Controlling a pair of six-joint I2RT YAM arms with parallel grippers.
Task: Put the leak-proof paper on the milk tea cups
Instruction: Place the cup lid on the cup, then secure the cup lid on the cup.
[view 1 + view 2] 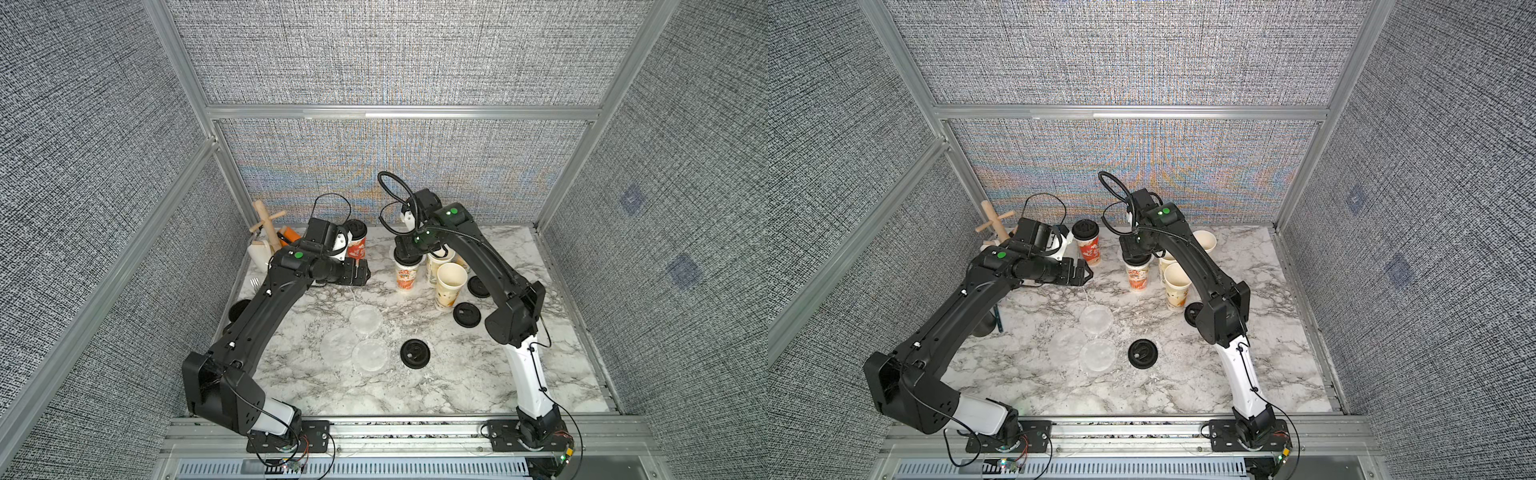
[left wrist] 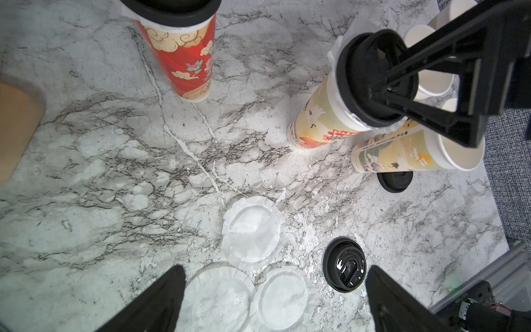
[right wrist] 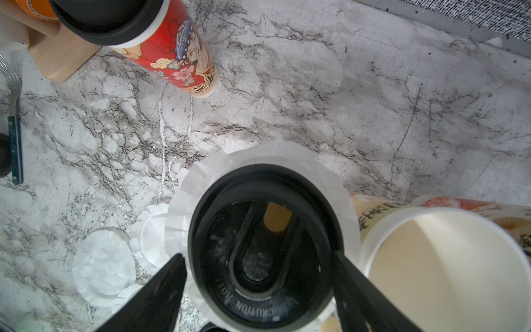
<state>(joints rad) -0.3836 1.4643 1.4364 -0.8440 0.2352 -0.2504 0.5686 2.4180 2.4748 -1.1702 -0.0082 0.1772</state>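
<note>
Three loose discs of leak-proof paper (image 1: pixel 365 320) (image 1: pixel 1096 319) (image 2: pixel 254 232) lie together mid-table. A red milk tea cup (image 1: pixel 356 245) (image 2: pixel 184 57) at the back wears a black lid over paper. My right gripper (image 3: pixel 258 257) (image 1: pixel 409 253) stands open, pointing down over a beige cup (image 1: pixel 406 278) (image 2: pixel 324 123). Its jaws flank that cup's black lid (image 3: pixel 264 244), and paper (image 3: pixel 258 155) sticks out under the rim. Uncovered cups (image 1: pixel 449 286) (image 3: pixel 445 267) crowd right beside it. My left gripper (image 2: pixel 275 270) (image 1: pixel 363 272) hovers open and empty between the two lidded cups, beyond the discs.
Loose black lids lie on the marble table (image 1: pixel 414 353) (image 1: pixel 466 314) (image 2: pixel 395 179). A wooden mug stand (image 1: pixel 266 228), an orange mug (image 1: pixel 289 235) and a fork (image 3: pixel 13 95) sit at the back left. A black mug (image 1: pixel 239 309) is under the left arm.
</note>
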